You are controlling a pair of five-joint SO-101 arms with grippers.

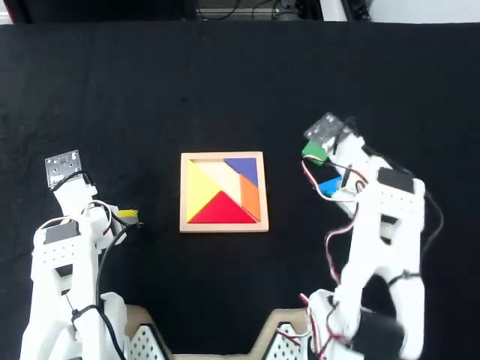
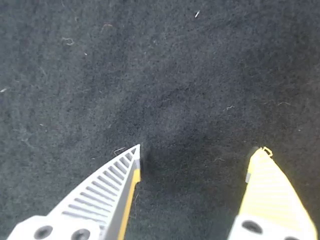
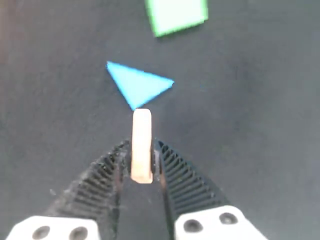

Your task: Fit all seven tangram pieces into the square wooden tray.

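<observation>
The square wooden tray (image 1: 223, 225) lies in the middle of the black cloth-covered table (image 1: 225, 82). Inside it, a large yellow triangle (image 1: 197, 191) fills the 9 o'clock side and a large red triangle (image 1: 222, 210) the 6 o'clock side. A dark blue piece (image 1: 244, 168) sits toward 1 o'clock and an orange piece (image 1: 250, 196) at 3 o'clock. I cannot tell whether the pale patch near 12 o'clock is a piece or bare floor.

Outside the tray, a green square (image 1: 315, 154) lies at about 2 o'clock from it, and a light blue triangle (image 1: 328, 185) at 3 o'clock, near the green one but apart from it.

The right gripper (image 3: 142, 145) pinches a thin pale wooden piece (image 3: 142, 125) on edge, just beside the light blue triangle's corner. The left gripper (image 2: 199, 149), at 9 o'clock from the tray, is spread wide over bare cloth.
</observation>
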